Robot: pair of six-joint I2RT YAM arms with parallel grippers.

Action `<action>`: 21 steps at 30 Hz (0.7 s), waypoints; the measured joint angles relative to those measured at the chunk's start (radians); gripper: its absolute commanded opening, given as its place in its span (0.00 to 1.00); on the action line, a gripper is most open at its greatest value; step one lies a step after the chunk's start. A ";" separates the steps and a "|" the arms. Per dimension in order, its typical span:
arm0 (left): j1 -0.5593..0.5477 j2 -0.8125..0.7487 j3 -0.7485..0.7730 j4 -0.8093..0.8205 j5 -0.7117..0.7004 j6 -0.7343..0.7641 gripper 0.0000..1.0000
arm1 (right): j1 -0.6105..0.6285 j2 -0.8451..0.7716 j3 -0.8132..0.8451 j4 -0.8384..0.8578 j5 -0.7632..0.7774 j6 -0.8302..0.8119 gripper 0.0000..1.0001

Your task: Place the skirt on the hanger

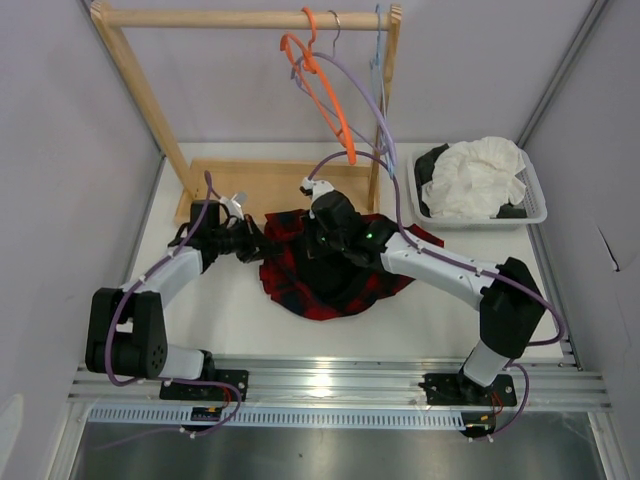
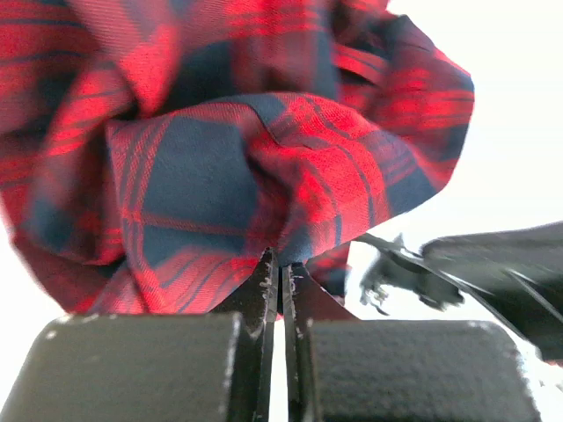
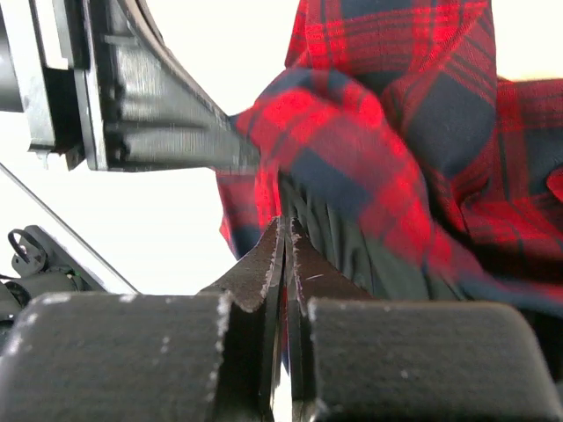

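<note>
Cloth of the skirt is being pinched at its left edge by the left tool, its fingers being pressed shut on a fold. Another fold, beside the dark lining, is being clamped by the right tool, likewise closed on the fabric. The skirt is being supported in a bunched heap by the worktop, between the two arms. The hanger is being carried by the wooden rail at the back, beside an orange hanger, well apart from the skirt.
</note>
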 measured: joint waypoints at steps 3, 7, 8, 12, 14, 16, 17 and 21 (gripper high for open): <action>0.002 0.002 0.010 -0.047 -0.117 0.026 0.00 | -0.001 -0.014 0.000 -0.022 0.000 0.000 0.00; 0.000 0.016 0.014 -0.099 -0.256 0.042 0.05 | -0.002 -0.051 0.004 -0.040 -0.018 0.000 0.00; -0.003 0.020 0.016 -0.108 -0.285 0.043 0.08 | -0.003 -0.055 0.007 -0.041 -0.021 0.000 0.00; -0.037 0.024 0.037 -0.134 -0.368 0.045 0.13 | -0.002 -0.058 0.045 -0.048 -0.035 -0.003 0.00; -0.064 0.024 0.061 -0.145 -0.393 0.048 0.22 | -0.002 -0.058 0.059 -0.051 -0.035 -0.003 0.00; -0.080 0.024 0.079 -0.149 -0.407 0.053 0.27 | 0.000 -0.055 0.062 -0.051 -0.034 -0.003 0.01; -0.088 0.024 0.088 -0.154 -0.413 0.055 0.28 | 0.000 -0.051 0.062 -0.053 -0.034 -0.003 0.02; -0.099 0.021 0.108 -0.178 -0.421 0.063 0.33 | 0.000 -0.027 0.061 -0.057 -0.027 -0.002 0.10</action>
